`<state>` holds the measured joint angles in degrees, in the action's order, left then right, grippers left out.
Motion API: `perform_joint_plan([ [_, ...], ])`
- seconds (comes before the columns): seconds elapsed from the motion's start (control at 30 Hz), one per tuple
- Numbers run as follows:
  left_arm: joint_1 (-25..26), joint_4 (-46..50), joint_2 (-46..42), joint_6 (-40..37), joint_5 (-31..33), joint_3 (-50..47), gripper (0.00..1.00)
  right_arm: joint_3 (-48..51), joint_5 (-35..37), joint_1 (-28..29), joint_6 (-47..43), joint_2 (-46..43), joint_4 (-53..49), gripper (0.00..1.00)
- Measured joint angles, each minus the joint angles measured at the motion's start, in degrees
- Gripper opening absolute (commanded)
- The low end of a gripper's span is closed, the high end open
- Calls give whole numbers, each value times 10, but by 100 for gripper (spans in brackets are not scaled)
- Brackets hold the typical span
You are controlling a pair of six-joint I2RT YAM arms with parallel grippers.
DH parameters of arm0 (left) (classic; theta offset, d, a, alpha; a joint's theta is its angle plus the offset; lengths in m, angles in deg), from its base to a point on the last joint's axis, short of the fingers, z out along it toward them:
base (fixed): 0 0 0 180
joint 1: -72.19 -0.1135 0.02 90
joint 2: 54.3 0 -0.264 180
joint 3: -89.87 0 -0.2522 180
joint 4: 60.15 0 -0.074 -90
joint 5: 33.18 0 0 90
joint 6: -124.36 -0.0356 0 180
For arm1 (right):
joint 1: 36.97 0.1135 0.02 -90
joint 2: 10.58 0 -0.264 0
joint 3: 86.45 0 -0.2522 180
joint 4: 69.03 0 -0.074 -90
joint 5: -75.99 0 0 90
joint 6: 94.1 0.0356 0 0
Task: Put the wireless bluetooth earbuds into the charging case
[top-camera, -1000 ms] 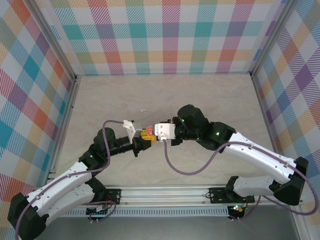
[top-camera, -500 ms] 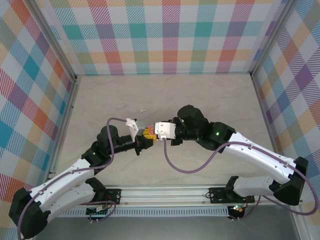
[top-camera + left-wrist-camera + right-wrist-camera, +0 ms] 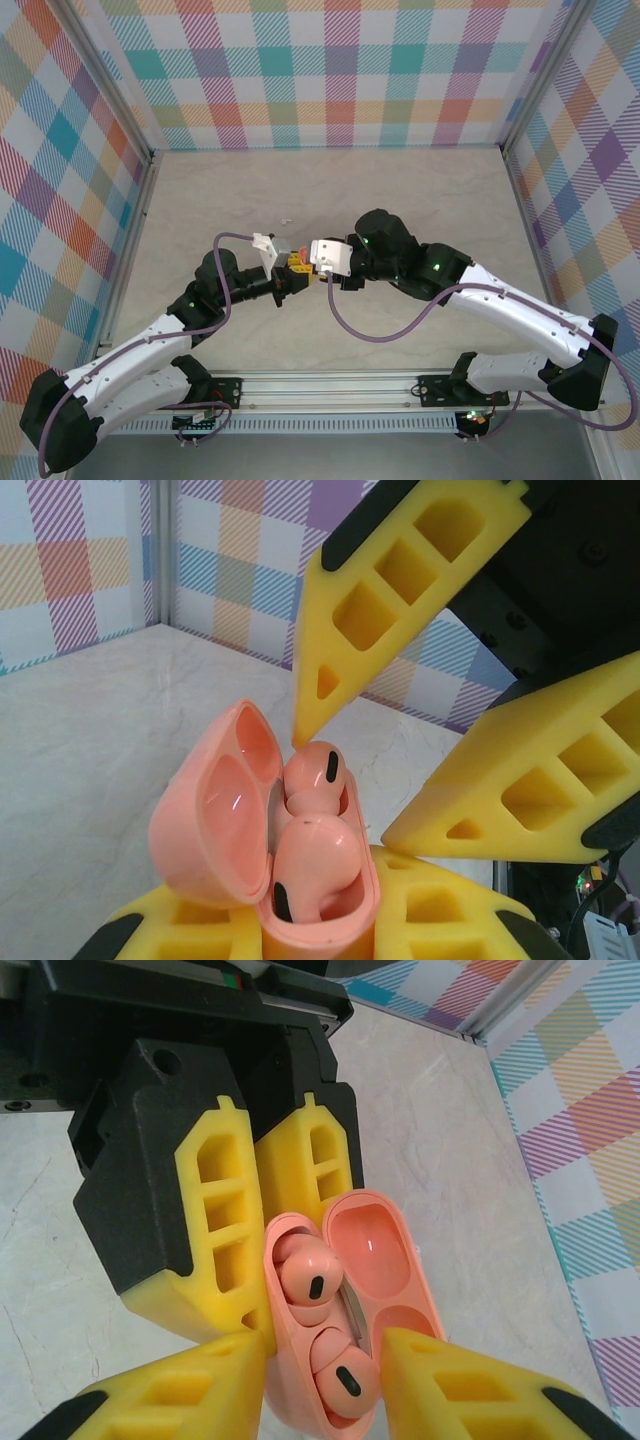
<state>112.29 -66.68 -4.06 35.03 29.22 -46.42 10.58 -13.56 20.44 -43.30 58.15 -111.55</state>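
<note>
No text, label, brand or number can be read in any view. The coral-pink charging case (image 3: 215,815) shows plain, unmarked surfaces in both wrist views. The small circuit board (image 3: 200,418) on the rail (image 3: 330,385) at the counter's near edge is too small to make out any print.

Pastel plaid walls (image 3: 340,70) are enclosing a pale marbled tabletop (image 3: 430,200), a metal rail (image 3: 330,385) running along its near edge.
</note>
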Motion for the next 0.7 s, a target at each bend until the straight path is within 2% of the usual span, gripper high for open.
perform_joint_plan([
  [0.23,0,-8,-10,0,3,-1,13,-17,-1,0,24,0,-10,44],
  [0.5,0,-9,-33,0,18,-9,13,-84,-41,-5,89,-9,-31,49],
  [0.7,0,-8,-44,0,16,-9,12,-202,-66,-48,187,17,-92,50],
])
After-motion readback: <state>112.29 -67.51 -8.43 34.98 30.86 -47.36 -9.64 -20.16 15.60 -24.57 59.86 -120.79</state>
